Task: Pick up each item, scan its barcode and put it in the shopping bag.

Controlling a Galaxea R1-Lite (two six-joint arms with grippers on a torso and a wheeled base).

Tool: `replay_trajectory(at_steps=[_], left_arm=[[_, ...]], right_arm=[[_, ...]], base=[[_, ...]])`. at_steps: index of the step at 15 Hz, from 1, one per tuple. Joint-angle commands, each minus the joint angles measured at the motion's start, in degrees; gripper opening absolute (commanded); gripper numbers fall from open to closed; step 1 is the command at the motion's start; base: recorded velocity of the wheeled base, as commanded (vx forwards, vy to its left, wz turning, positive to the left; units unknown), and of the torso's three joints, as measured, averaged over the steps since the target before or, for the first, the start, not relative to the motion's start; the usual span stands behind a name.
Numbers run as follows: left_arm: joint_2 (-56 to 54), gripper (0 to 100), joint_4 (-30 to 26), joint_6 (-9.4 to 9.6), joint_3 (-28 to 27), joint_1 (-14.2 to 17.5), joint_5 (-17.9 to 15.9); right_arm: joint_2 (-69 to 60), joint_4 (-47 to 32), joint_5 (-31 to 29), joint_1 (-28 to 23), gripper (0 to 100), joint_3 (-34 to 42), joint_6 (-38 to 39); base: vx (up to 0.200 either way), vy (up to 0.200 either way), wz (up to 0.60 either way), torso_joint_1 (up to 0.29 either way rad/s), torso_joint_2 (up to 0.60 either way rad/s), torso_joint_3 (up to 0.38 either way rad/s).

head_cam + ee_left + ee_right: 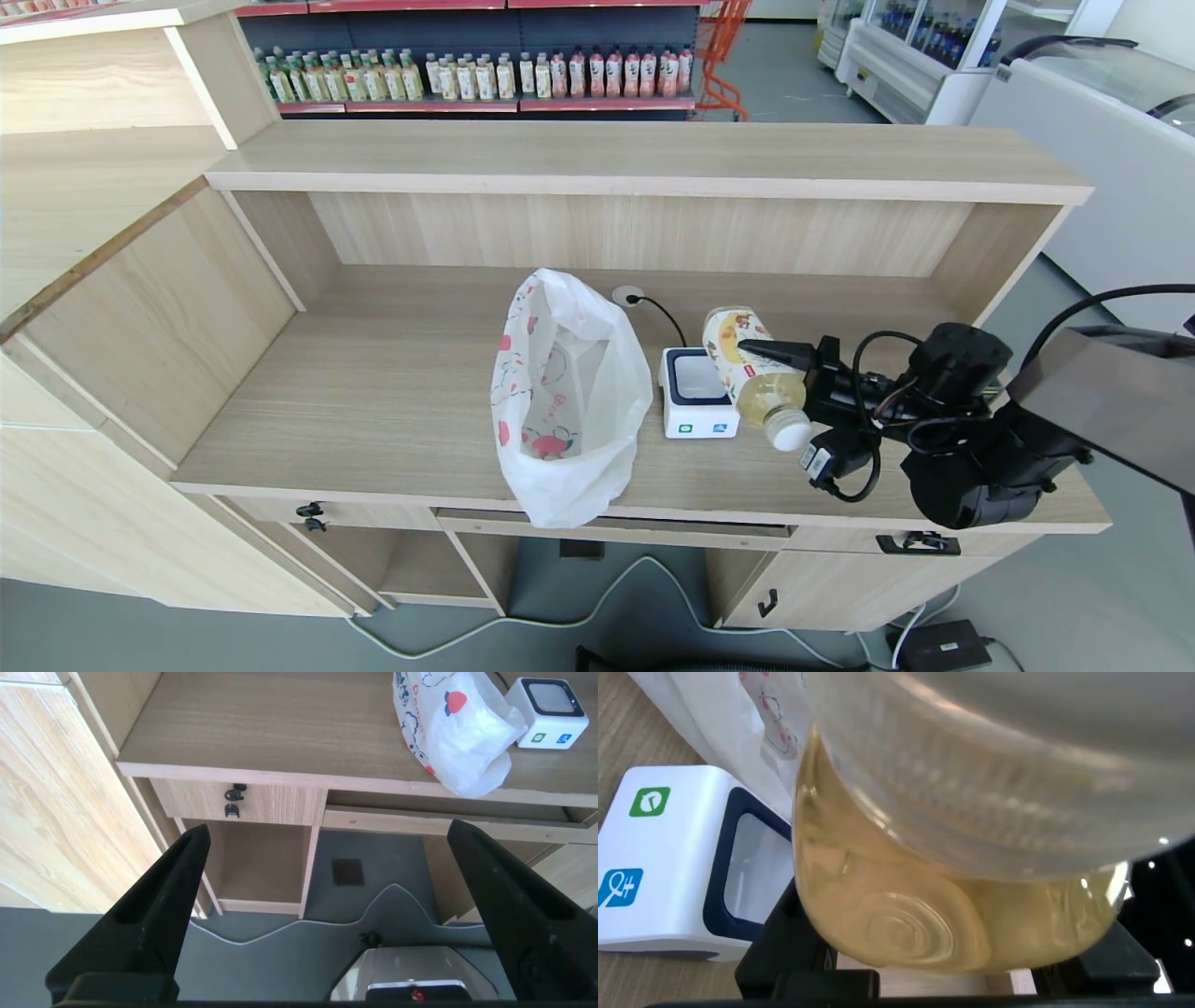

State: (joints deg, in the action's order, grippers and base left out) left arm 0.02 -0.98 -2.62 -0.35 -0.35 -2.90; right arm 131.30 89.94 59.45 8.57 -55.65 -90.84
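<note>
Right pincer: clamped on the bottle, one finger lying across its upper side. The bottle is off the counter, tilted above the right side of the scanner, base over the scanner's far corner, white cap pointing away from the scanner towards the counter's front edge. The right wrist view shows pale liquid pooled at the lower end, with the scanner window close beneath.

Left pincer: fingers spread wide, empty, raised and well to the left of the scanner, above the counter's height.

Shopping bag: just left of the scanner, mouth open, lower end drooping over the counter's front edge.

Risks, as judged:
- Round, smooth bottle with shifting liquid; any twist could make it roll or slip in the grip.
- I cannot tell which way the barcode faces; if it faces away from the window, there is no read.
- The path to the bag crosses the scanner; too low a carry could knock it.
- The bag is soft and overhanging; a dropped bottle could fold the rim or drag it off.
</note>
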Motion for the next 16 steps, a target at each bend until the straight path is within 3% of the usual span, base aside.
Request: replay_trajectory(at_steps=[1, 11, 14, 16], left_arm=[[-0.02, 100, 0.01, -0.02, 0.00, 0.00, 0.00], [-0.02, 100, 0.01, -0.02, 0.00, 0.00, 0.00], [-0.02, 100, 0.01, -0.02, 0.00, 0.00, 0.00], [-0.02, 100, 0.01, -0.02, 0.00, 0.00, 0.00]], right_arm=[[0.79, 0.06, 0.05, 0.04, 0, -0.16, -0.03], [1.32, 0.06, 0.05, 0.04, 0, -0.25, 0.05], [-1.75, 0.06, -0.39, -1.19, 0, 0.19, 3.83], [-11.42, -5.13, -7.25, -3.74, 0, 2.12, 10.42]], base=[[0.000, 0.000, 0.00, 0.000, 0.00, 0.000], [0.000, 0.000, 0.00, 0.000, 0.00, 0.000], [0.000, 0.000, 0.00, 0.000, 0.00, 0.000], [0.000, 0.000, 0.00, 0.000, 0.00, 0.000]])
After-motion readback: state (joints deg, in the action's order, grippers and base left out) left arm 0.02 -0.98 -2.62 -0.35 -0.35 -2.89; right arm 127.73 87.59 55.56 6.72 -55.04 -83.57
